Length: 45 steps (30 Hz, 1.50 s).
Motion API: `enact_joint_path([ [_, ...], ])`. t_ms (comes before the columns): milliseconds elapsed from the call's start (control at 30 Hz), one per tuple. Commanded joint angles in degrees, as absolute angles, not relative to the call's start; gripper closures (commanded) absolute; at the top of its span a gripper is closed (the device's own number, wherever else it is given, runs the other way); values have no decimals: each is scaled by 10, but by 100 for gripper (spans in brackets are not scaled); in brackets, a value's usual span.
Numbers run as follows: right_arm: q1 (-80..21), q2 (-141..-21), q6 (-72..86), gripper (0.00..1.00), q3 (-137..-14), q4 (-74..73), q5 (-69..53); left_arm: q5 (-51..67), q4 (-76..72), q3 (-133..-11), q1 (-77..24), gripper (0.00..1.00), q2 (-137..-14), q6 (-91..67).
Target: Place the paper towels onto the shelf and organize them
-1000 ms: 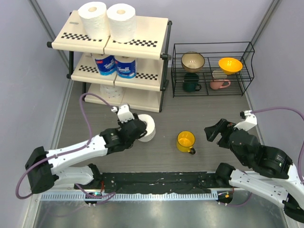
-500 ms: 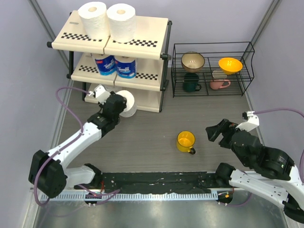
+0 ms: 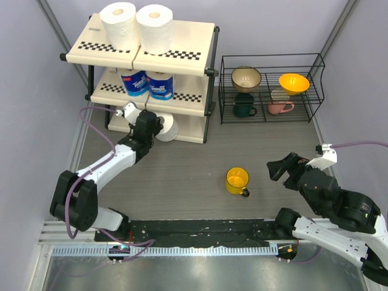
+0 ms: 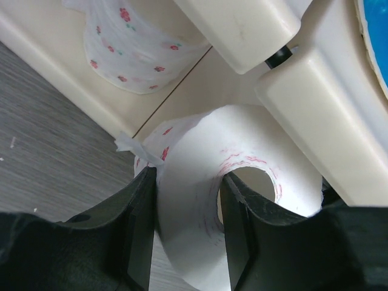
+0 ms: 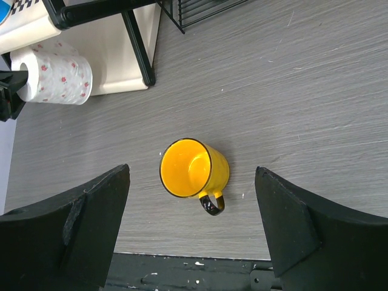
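While the left tool (image 4: 188, 242) worked at the shelf (image 3: 182, 36): it was clamped on the wall of a flower-printed roll (image 4: 200, 157), with one finger outside the paper and the other down the hollow core. That hold looked suited to pushing the roll in end-first.
Held roll, place: at the front lip of the bottom tier, near 10 o'clock on the surface (image 3: 182, 182) in the top view. Whether it rested on the board could not be told.
Held roll, axis: it lay on its side, long axis running roughly 9 to 3 o'clock, open core facing 9 o'clock toward the wrist.
Why flat: probably tipped over to pass under the middle board.
Neighbour roll (image 4: 133, 54): it stood deeper on the same tier, at 11 o'clock of the held one in the wrist view.
Bare rolls (image 3: 119, 24): two stood upright on the top tier.
Blue-wrapped rolls (image 3: 134, 82): two sat on the middle tier.
Right tool (image 3: 282, 171): its jaws were spread wide and empty at 4 o'clock, just beyond the yellow mug (image 5: 193, 168), seemingly parked clear.
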<state>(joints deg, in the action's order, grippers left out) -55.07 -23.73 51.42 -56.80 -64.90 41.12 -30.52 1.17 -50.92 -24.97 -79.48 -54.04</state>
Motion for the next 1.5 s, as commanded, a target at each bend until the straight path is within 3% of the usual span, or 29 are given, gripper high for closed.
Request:
enact_joint_path([
  [0, -554, -236, 530, 11, -579, -644, 434, -292, -86, -541, -245, 63, -807, -555],
  [700, -553, -239, 529, 11, -577, -647, 435, -300, -188, -541, -239, 64, -864, -566],
  [1467, -553, -237, 525, 11, -580, -650, 439, -367, -185, -543, -238, 61, -889, -558],
])
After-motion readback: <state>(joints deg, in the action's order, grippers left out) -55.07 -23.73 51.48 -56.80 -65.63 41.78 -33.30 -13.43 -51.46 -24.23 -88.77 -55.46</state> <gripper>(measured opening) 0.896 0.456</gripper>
